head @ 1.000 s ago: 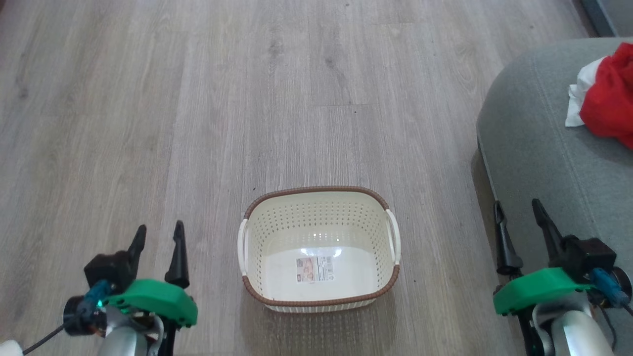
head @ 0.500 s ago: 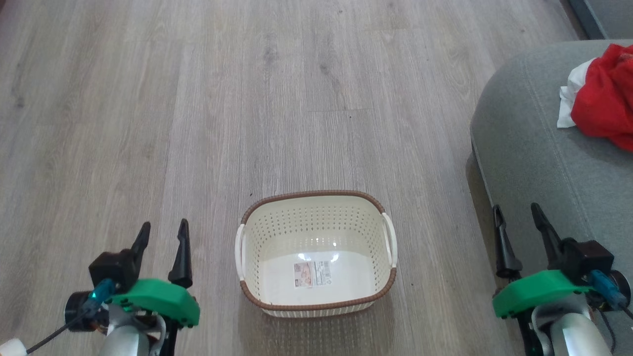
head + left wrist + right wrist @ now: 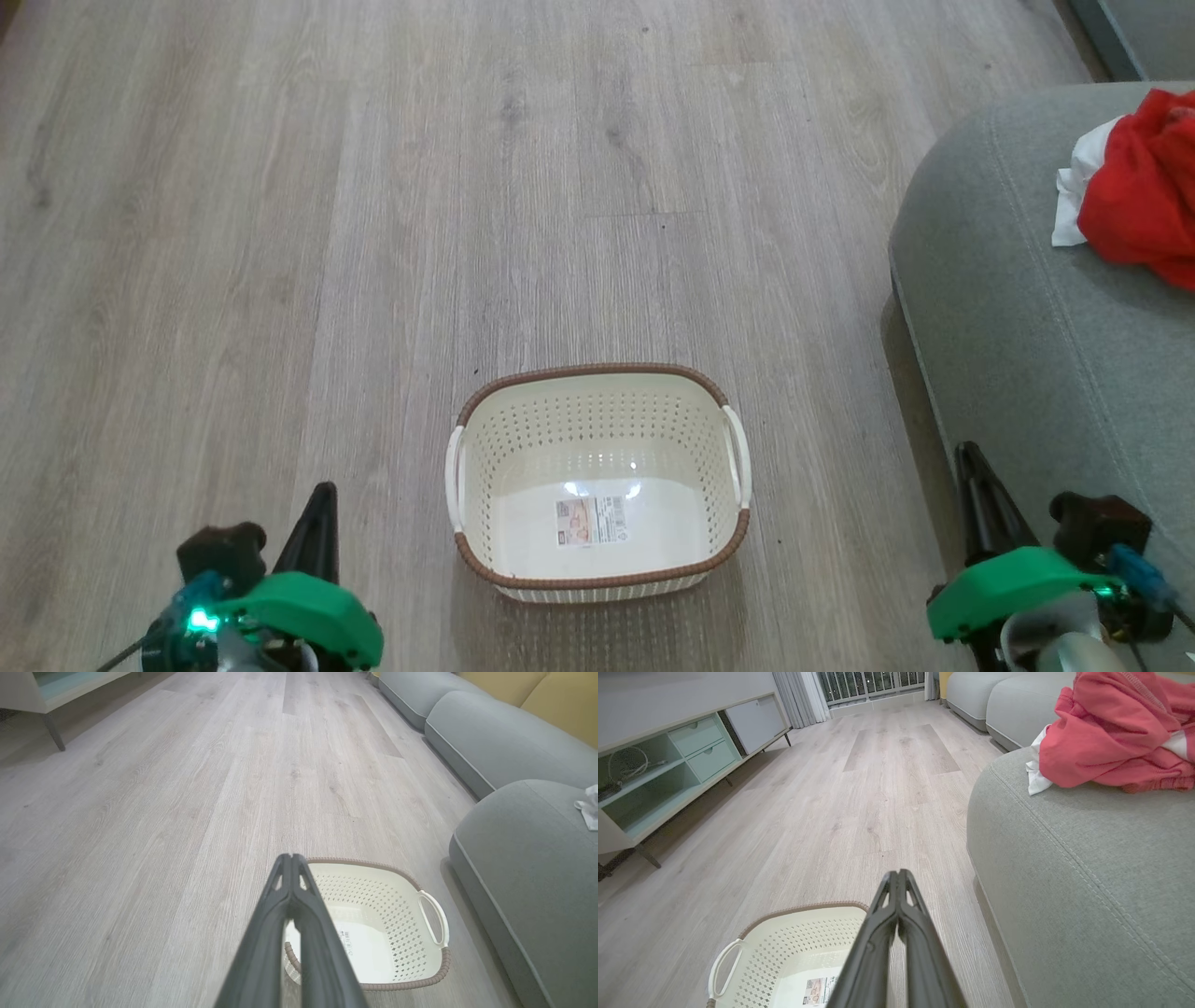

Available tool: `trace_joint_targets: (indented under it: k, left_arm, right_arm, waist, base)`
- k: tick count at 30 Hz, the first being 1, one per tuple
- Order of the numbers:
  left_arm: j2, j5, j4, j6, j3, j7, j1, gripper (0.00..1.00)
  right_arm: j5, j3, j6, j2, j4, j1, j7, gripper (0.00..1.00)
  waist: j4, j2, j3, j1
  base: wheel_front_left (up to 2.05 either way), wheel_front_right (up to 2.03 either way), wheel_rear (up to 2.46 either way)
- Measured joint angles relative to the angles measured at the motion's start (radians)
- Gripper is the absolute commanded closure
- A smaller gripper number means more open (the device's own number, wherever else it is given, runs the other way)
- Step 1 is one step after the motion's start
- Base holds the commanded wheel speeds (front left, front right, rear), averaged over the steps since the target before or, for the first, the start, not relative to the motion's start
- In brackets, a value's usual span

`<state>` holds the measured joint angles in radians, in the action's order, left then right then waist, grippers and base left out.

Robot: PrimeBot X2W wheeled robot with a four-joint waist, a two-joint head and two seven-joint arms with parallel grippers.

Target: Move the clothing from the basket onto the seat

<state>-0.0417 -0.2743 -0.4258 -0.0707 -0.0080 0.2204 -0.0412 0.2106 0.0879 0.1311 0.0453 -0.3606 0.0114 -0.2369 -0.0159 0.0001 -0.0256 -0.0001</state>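
Basket [image 3: 597, 425] upright, long axis left-right, clothing [image 3: 1134, 201] on seat [image 3: 1027, 327]

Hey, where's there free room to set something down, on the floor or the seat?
The basket is empty apart from its sticker. Bare floor runs ahead and left of it. The seat is free from its rounded corner up to the clothing, where it's crowded.

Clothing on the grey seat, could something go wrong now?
The clothing lies bunched near the edge of the seat, so part might slide off. The shut right gripper hangs close to the seat and could bump it if it swings. The empty basket stands on the floor ahead; rolling forward could knock it.
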Motion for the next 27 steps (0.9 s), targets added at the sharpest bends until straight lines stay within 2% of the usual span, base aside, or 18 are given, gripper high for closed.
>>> trace_joint_targets:
  k: [27]
  left_arm:
    - [0.000, -0.292, 0.034, -0.010, 0.013, -0.070, 0.000, 1.00]
  right_arm:
    - [0.306, 0.006, 0.000, 0.000, 0.018, 0.001, 0.073, 1.00]
  waist:
    - [0.004, 0.0000, 0.005, 0.0000]
  base:
    - [0.00, 0.00, 0.00]
